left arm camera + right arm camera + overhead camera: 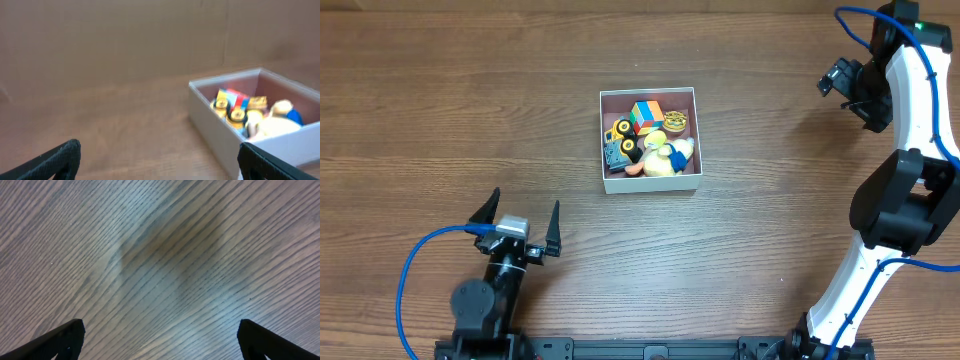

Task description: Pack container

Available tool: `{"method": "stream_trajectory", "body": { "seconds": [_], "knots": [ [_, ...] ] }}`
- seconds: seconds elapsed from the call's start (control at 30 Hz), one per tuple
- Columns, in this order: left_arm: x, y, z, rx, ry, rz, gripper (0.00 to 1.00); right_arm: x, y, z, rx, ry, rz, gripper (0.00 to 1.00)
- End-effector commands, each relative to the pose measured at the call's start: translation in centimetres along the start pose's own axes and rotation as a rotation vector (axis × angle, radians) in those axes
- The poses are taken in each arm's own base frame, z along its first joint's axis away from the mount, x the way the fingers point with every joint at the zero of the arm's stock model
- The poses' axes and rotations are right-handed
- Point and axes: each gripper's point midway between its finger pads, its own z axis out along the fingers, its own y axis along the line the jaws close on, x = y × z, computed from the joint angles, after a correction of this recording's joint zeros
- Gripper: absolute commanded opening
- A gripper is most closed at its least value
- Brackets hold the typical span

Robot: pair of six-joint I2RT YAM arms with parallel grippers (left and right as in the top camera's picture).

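The container, a square shallow box with thin white walls, stands at the middle of the table and holds several small toys: a yellow truck, a multicoloured cube, a duck-like figure. It also shows in the left wrist view, to the right. My left gripper is open and empty, at the front left, well away from the box. My right gripper is open and empty, raised at the far right; its wrist view shows only bare wood between the fingers.
The wooden table surrounds the box on all sides. A blue cable loops beside the left arm's base. The right arm's white links rise along the right edge.
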Motion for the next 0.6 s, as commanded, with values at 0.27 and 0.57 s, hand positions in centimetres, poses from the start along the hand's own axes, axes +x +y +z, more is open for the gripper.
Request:
{"method": "stream_trajectory", "body": {
  "seconds": [0.27,0.57],
  "knots": [
    [0.68,0.87,-0.04,-0.039,0.015,-0.020,1.00,-0.04,0.08,-0.20,-0.002,-0.007,-0.004,1.00],
    [0.68,0.87,-0.04,-0.039,0.015,-0.020,1.00,-0.04,0.08,-0.20,-0.002,-0.007,-0.004,1.00]
  ]
}}
